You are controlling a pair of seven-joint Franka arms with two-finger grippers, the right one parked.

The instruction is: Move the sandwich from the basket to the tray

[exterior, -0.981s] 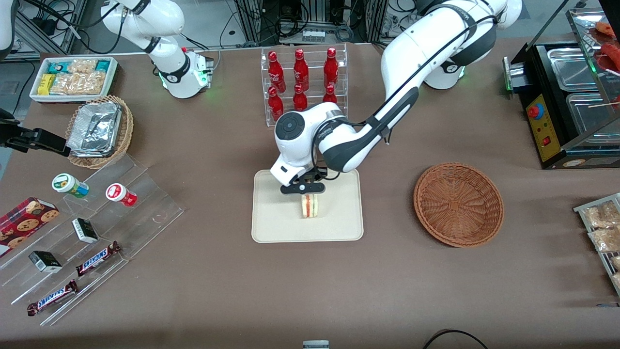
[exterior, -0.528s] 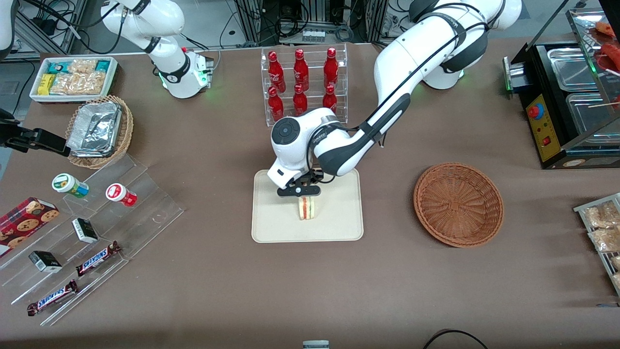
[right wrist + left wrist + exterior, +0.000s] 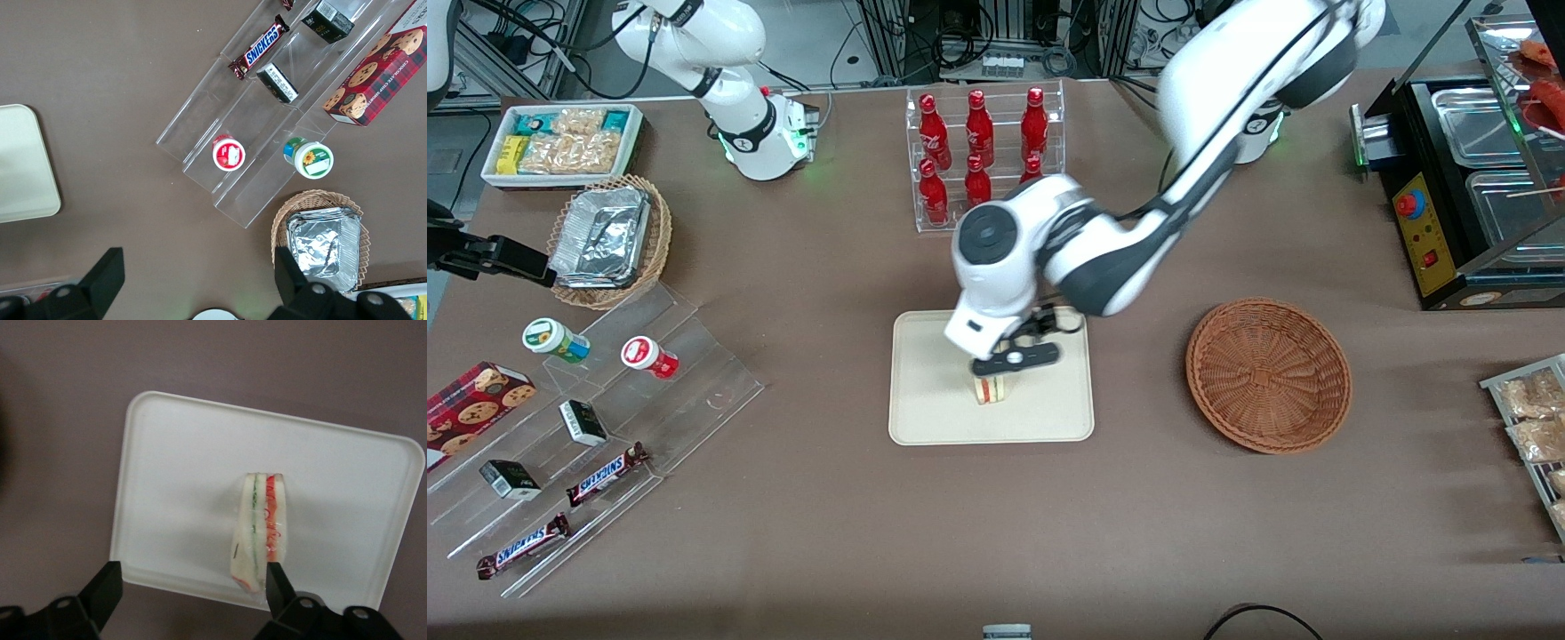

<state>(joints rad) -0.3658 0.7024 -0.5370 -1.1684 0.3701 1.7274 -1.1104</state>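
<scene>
Sandwich [image 3: 989,389] on tray [image 3: 925,418]; end effector [image 3: 1016,359] above, open.

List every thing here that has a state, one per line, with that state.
Sandwich: on the tray, standing on edge, released.
Tray: holds only the sandwich.
Basket: empty.
Gripper: open, above the sandwich, not touching it.
Tan basket: holds foil containers.
Bottle rack: filled with red bottles.

Sandwich [image 3: 989,389] top under gripper [image 3: 1016,359]
</scene>
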